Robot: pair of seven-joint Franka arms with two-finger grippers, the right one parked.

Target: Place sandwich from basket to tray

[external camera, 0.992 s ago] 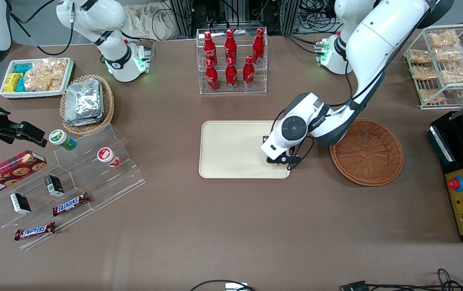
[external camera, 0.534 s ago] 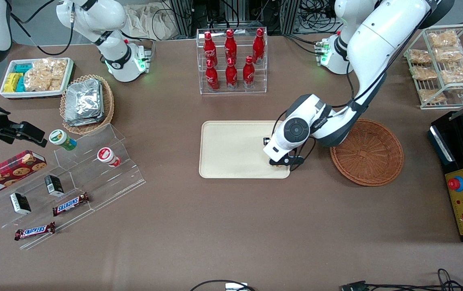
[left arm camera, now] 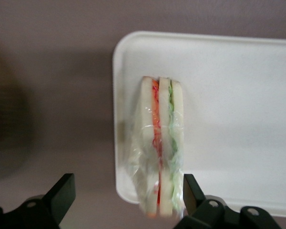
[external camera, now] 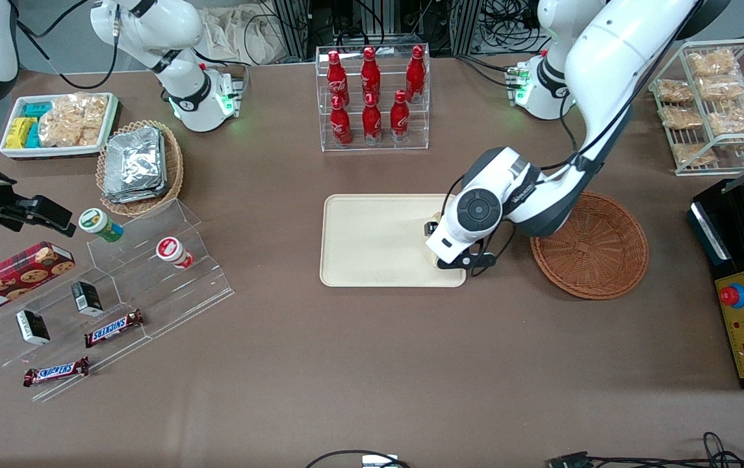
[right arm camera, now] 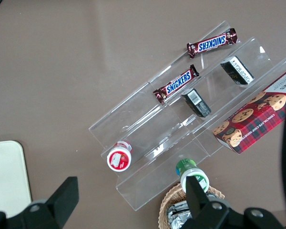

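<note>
The triangular white-bread sandwich (left arm camera: 162,148) with orange and green filling, wrapped in clear film, is laid on the flat cream-beige plastic tray (external camera: 372,240), at the corner nearest the round reddish-brown wicker basket (external camera: 589,246). The left arm's gripper (left arm camera: 126,200) is held above this corner with its black fingers (left arm camera: 62,193) spread wide; the sandwich is released between them.
</note>
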